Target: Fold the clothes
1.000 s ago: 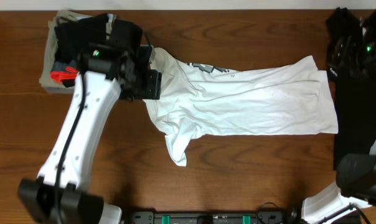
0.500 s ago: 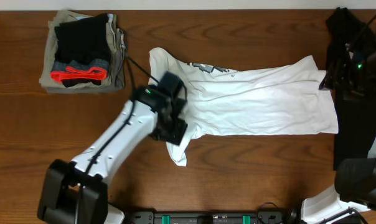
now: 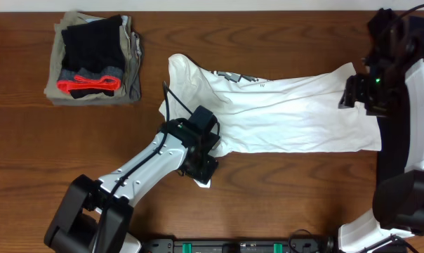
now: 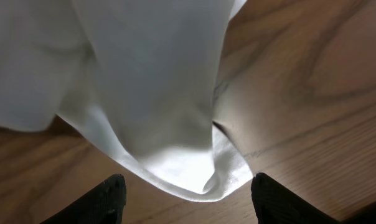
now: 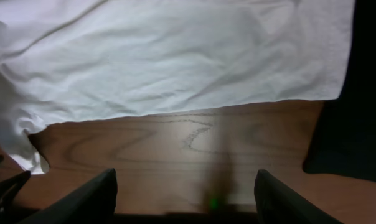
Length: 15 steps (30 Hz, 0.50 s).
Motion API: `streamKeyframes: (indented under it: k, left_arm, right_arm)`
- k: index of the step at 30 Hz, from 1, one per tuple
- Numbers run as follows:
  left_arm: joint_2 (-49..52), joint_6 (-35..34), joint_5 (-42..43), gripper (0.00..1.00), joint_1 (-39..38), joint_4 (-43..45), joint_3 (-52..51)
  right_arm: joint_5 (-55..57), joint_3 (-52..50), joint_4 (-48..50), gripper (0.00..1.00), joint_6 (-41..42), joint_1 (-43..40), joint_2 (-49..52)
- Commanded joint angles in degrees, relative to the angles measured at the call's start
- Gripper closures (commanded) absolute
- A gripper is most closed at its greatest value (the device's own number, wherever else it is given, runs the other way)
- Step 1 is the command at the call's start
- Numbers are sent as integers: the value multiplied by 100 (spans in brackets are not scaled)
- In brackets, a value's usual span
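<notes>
White T-shirt (image 3: 289, 116) lies rumpled across the tabletop (image 3: 282, 190). Left fingers (image 4: 110, 199) stand wide over the sleeve tip, empty. Right fingers (image 5: 82, 199) stand wide above wood beside the hem.

One white T-shirt (image 3: 282, 116) is counted on the single wooden surface (image 3: 268, 204). One folded stack (image 3: 94, 60) and one black garment (image 3: 391, 154) are also counted. Two arms are seen, the left arm (image 3: 138, 172) and the right arm (image 3: 419, 105). Two end effectors are counted: the left end effector (image 4: 188, 199) and the right end effector (image 5: 185, 199).
</notes>
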Motion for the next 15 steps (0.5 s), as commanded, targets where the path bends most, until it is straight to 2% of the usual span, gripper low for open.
streamKeyframes:
  k: [1, 7, 10, 15]
  left_arm:
    - [-4, -157, 321, 33, -13, 11, -103]
    - [17, -302, 785, 35, -114, 109, -212]
    - [107, -376, 778, 53, -264, 337, -273]
    - [417, -833, 197, 56, -356, 435, -299]
  right_arm:
    - [11, -142, 87, 31, 11, 96, -140]
    - [11, -262, 184, 31, 13, 98, -140]
    - [11, -280, 205, 31, 13, 98, -140]
    - [11, -280, 195, 31, 9, 98, -140]
